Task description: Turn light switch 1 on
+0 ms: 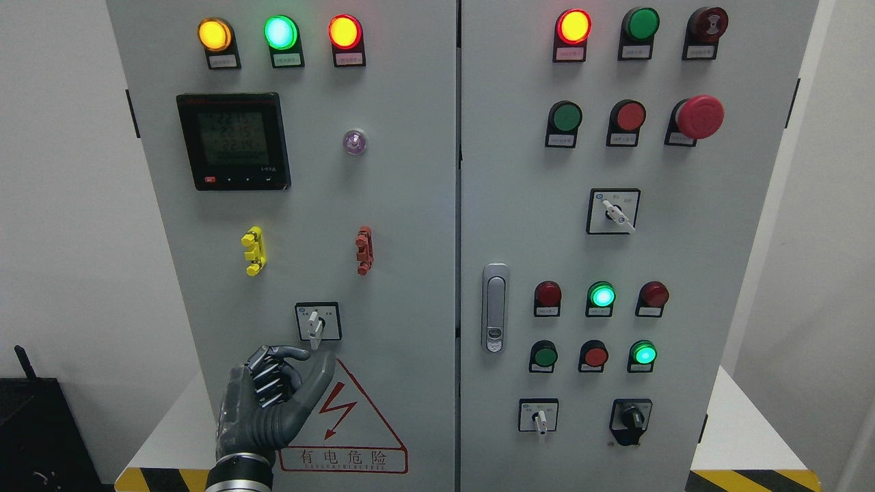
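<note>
A grey electrical cabinet [410,205] with two doors fills the view. On the left door a small rotary selector switch [317,322] has a white handle pointing straight down. My left hand [290,372] is raised just below it, in front of the red warning triangle [348,417]. Its fingers are curled and hold nothing. The index finger [290,352] bends toward the switch and ends just short of the handle's tip. The thumb [320,372] points up. My right hand is out of view.
The left door carries three lit lamps [280,32], a meter display [234,141], and yellow [253,250] and red [364,251] clips. The right door has a latch handle [494,307], pushbuttons, a red emergency stop [700,116] and further selector switches [613,211], [539,416], [630,417].
</note>
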Motion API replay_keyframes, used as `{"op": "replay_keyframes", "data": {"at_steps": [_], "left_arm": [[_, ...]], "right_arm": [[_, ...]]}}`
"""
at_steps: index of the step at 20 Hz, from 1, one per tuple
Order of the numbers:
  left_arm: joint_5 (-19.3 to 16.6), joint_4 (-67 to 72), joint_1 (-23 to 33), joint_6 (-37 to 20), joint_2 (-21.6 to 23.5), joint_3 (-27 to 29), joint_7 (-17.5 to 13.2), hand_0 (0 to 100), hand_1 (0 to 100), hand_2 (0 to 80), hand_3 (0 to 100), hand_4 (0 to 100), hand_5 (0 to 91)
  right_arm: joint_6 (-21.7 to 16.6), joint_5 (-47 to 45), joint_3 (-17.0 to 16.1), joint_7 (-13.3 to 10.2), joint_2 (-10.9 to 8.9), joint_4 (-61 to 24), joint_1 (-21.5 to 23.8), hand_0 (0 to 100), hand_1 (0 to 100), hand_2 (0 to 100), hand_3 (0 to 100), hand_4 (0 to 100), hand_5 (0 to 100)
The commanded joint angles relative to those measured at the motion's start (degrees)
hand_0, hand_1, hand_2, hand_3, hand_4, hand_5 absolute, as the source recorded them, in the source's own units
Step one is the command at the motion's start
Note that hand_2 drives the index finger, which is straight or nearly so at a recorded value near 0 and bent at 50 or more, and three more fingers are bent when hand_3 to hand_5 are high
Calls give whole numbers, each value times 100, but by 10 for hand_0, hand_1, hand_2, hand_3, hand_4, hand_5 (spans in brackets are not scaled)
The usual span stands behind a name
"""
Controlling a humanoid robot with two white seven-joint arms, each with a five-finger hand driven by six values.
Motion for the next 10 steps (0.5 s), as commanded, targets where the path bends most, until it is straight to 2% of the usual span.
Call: {"op": "replay_keyframes", "data": {"at_steps": [1,6,10], "left_arm": [[-141,-1,-66,103,-115,64,5,0,703,550,915,964,878],[-132,-10,-57,112,-107,310,58,11,713,549,914,960,878],[-123,-1,-75,112,-124,284,58,34,718,552,913,958,878]], "right_arm": [[3,-141,0,4,0,0,0,0,0,0,0,0,0],[3,-141,0,4,0,0,0,0,0,0,0,0,0],[3,-141,0,4,0,0,0,0,0,0,0,0,0]]}}
